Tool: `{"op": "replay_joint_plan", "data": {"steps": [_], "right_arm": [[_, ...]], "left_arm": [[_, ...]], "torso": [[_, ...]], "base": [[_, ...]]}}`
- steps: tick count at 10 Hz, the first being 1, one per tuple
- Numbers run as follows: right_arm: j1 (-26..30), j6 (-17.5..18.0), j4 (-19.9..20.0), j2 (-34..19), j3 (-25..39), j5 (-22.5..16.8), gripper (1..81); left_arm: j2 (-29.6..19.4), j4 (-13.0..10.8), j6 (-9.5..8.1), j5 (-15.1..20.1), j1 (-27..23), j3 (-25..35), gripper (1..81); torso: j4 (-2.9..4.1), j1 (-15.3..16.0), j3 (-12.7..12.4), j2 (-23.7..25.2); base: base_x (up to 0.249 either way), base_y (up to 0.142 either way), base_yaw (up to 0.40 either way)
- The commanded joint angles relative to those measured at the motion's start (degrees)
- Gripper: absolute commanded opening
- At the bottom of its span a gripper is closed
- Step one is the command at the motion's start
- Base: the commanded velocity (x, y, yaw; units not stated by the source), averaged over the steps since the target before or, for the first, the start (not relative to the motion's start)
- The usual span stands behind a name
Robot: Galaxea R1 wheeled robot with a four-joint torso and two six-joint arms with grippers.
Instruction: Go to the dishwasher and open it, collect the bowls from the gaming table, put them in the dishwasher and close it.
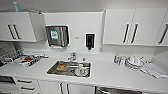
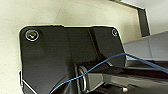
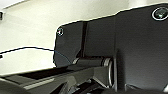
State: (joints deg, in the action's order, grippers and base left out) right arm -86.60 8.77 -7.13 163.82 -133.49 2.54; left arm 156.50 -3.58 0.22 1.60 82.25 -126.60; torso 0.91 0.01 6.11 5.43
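We face a white kitchen counter [image 1: 112,75] with a steel sink [image 1: 68,68] set into it, an orange-brown item and pale dishes lying inside; a stack of white dishes [image 1: 133,63] stands on the counter to the right, a tray of clutter [image 1: 26,60] to the left. At the near edge, right of centre under the counter, a dark steel strip [image 1: 110,91] may be the dishwasher's top, though we cannot be sure; white wall cabinets [image 1: 135,27] hang at the far side. Of either gripper, we cannot tell whether it is open or closed.

Office kitchenette: sink [image 1: 55,71], white cabinets [image 1: 119,27]
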Motion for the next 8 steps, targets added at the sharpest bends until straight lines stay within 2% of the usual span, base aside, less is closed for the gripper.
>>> {"op": "replay_joint_plan", "data": {"steps": [1, 2, 3, 4, 5, 8], "right_arm": [[3.2, 0.4, 0.0, -1.9, 3.3, -3.4, 81.1], [3.4, 0.4, 0.0, -3.5, 5.7, -3.5, 81.1], [3.5, 0.4, 0.1, -5.1, 8.6, -3.8, 81.1], [3.5, 0.6, 0.6, -7.5, 12.3, -4.4, 81.1], [3.5, 0.9, 0.8, -9.8, 16.0, -4.4, 81.1], [4.3, 0.9, 1.0, -15.0, 23.7, -4.0, 81.1]], "left_arm": [[-2.2, 0.1, 0.13, 3.0, -3.2, 1.1, 81.1], [-2.5, -0.1, 0.22, 2.6, -3.2, 1.4, 81.1], [-2.8, -0.4, 0.31, 1.2, -2.9, 1.6, 81.1], [-3.6, -0.5, 0.4, -1.1, -2.4, 2.2, 81.1], [-4.7, -0.6, 0.48, -2.2, -2.0, 3.5, 81.1], [-9.2, -0.6, 0.57, -2.3, -2.0, 9.2, 81.1]], "torso": [[0.0, 0.0, 0.0, 0.0], [0.0, 0.0, 0.0, 0.0], [0.0, 3.7, 0.0, 5.7], [0.0, 3.8, 3.9, 6.0], [0.0, 4.3, 5.6, 6.8], [0.0, 7.4, 9.6, 11.7]], "base": [[0.0, 0.0, 0.0], [0.0, 0.0, 0.0], [0.0, 0.0, 0.0], [0.0, 0.0, 0.0], [0.0, 0.0, 0.0], [0.0, 0.0, 0.0]]}}
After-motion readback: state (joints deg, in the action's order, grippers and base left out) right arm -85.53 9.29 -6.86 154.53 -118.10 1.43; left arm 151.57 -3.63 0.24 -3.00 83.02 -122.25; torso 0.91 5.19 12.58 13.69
